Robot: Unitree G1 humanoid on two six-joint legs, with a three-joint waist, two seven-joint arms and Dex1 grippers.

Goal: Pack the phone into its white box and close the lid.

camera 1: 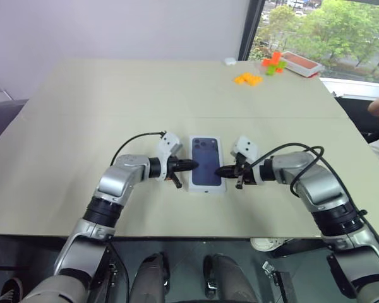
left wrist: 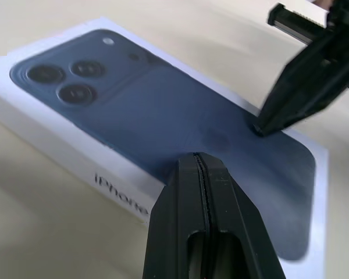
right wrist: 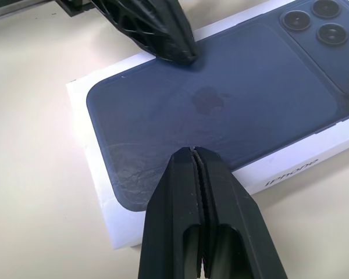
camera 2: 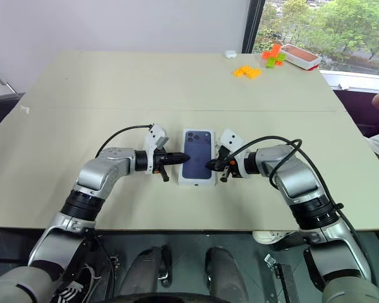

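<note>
left jaws: fully closed on nothing; left gripper [camera 1: 191, 165] tip resting on the lid's [camera 1: 206, 161] printed face near its left long edge
right jaws: also pressed together, empty; right gripper [camera 1: 222, 171] tip on the same face from the opposite side
why closed: likely used as blunt pushers, not pinchers; two tips bearing down from both sides look meant to seat the lid evenly
why opposed: pressure on both long edges probably keeps the shell from tipping or skating on the table [camera 1: 114, 113]
lid: lying flat, printed phone picture up, lettered side wall visible in both wrist views
white box: hidden under the lid, presumably nested inside; cannot confirm
phone: not visible itself; judged to be inside the closed box
seating: no obvious gap at the lid's lower edge in the wrist views; looks fully down or nearly so
task stage: final press, close to done
far corner: orange and green blocks [camera 1: 259, 71] and a small tray [camera 1: 301, 63], well apart, irrelevant
</note>
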